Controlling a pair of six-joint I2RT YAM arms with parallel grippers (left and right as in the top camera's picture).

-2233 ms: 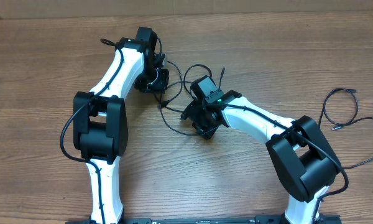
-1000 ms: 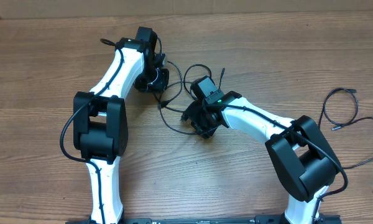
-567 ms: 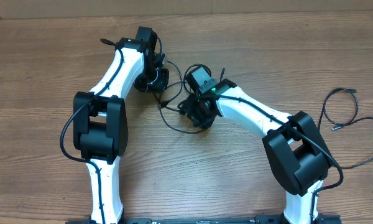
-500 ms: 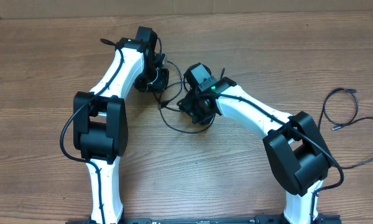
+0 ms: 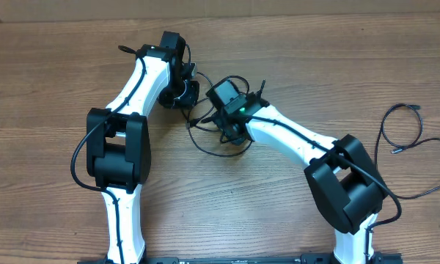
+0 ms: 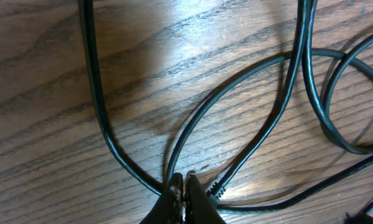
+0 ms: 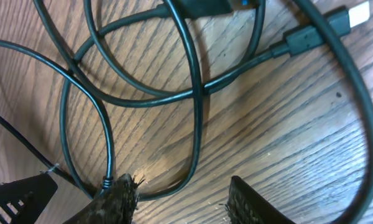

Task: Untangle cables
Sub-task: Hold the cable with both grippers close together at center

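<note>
While the cables (image 7: 198,93) lie in crossed loops on the desk (image 7: 286,124) under both arms, the left fingers (image 6: 199,202) are pinched together on a strand. The right fingers (image 7: 115,199) stand apart, one loop just beside a tip. Should they close over two crossing strands, pulling would probably tighten the tangle.

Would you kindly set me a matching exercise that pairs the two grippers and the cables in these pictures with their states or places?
Things:
1. left gripper
2. right gripper
3. tangled cables
4. lone cable

States or places:
A. lying alone at the far right
B. fingers apart
C. in the middle, between both grippers
D. fingers pinched shut on a cable

Pairs: 1-D, 2-B, 3-C, 4-A.
</note>
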